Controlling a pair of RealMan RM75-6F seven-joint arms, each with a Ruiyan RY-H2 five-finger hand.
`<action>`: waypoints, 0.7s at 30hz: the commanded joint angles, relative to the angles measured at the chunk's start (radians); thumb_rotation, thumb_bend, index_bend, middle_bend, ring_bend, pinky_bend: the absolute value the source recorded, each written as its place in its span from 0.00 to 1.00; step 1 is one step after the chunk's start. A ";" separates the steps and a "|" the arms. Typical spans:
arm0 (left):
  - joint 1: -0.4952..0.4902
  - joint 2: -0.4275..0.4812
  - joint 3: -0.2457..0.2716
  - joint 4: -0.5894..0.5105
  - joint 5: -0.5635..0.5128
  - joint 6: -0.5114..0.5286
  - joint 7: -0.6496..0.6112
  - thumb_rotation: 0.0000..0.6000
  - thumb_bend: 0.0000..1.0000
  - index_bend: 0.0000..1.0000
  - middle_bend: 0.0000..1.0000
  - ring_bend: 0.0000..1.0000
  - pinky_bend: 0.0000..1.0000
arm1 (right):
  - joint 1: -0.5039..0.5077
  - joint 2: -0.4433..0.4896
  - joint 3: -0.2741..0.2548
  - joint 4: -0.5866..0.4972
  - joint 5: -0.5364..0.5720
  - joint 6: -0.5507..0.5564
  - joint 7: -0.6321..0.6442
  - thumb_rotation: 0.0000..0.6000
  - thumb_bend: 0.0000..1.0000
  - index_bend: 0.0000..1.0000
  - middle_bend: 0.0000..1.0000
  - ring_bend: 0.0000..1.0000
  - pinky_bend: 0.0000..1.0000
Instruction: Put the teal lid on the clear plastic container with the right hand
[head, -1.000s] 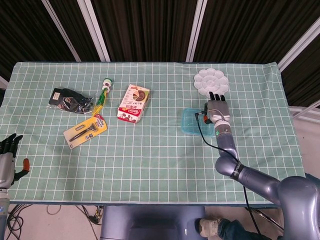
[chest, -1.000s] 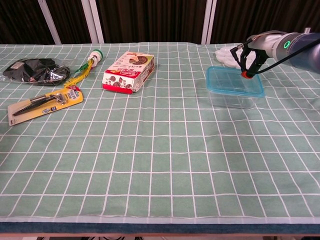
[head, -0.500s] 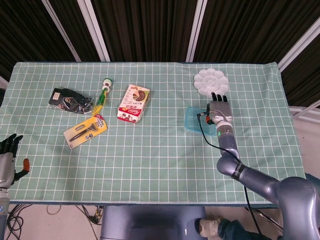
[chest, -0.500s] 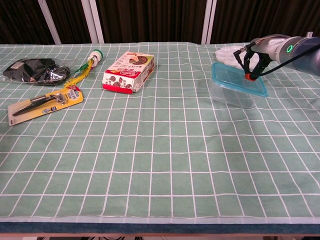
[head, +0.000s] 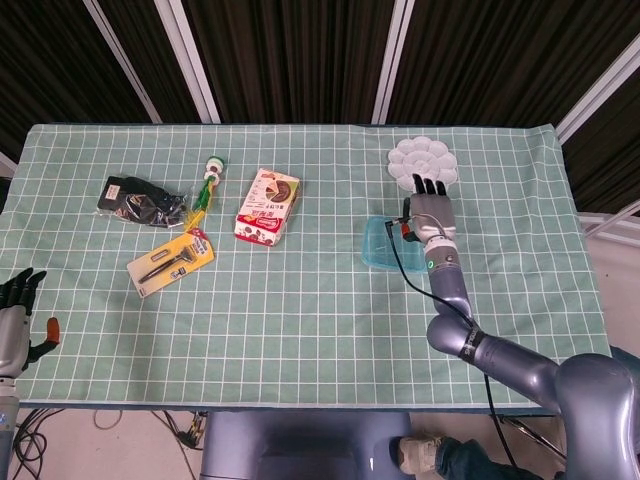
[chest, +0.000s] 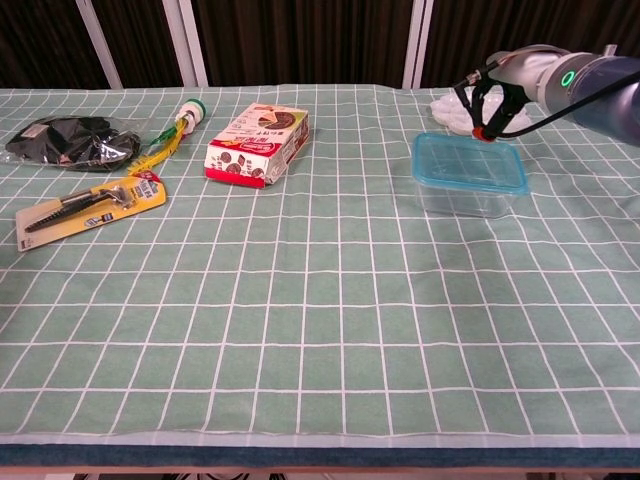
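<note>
The teal lid (chest: 468, 160) lies flat on top of the clear plastic container (chest: 465, 198) at the right of the table. In the head view the lid (head: 383, 241) shows just left of my right hand (head: 428, 212). That right hand (chest: 492, 95) hovers over the container's far edge, its fingers pointing mostly forward and holding nothing; its thumb tip is close above the lid's back rim. My left hand (head: 14, 318) hangs off the table's near left corner, fingers apart and empty.
A white palette dish (head: 423, 160) lies just behind the right hand. A snack box (head: 268, 205) sits mid-table. Further left are a carded tool (head: 170, 262), a black pouch (head: 140, 200) and a green-and-yellow item (head: 207, 182).
Half a second ago the lid sat tilted on the container under my right hand. Now it lies level, and the hand has risen and drawn back off it.
</note>
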 joint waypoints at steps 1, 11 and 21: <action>0.000 0.002 0.000 -0.001 0.001 -0.001 -0.003 1.00 0.54 0.09 0.00 0.00 0.00 | 0.008 -0.015 0.016 -0.007 -0.028 0.014 0.019 1.00 0.45 0.61 0.03 0.00 0.00; 0.000 0.008 0.004 -0.003 0.004 -0.009 -0.014 1.00 0.54 0.09 0.00 0.00 0.00 | 0.063 -0.106 0.052 0.090 -0.022 -0.016 0.019 1.00 0.45 0.61 0.03 0.00 0.00; 0.001 0.020 0.004 -0.011 0.004 -0.013 -0.029 1.00 0.54 0.09 0.00 0.00 0.00 | 0.082 -0.157 0.055 0.178 0.005 -0.067 -0.005 1.00 0.45 0.61 0.03 0.00 0.00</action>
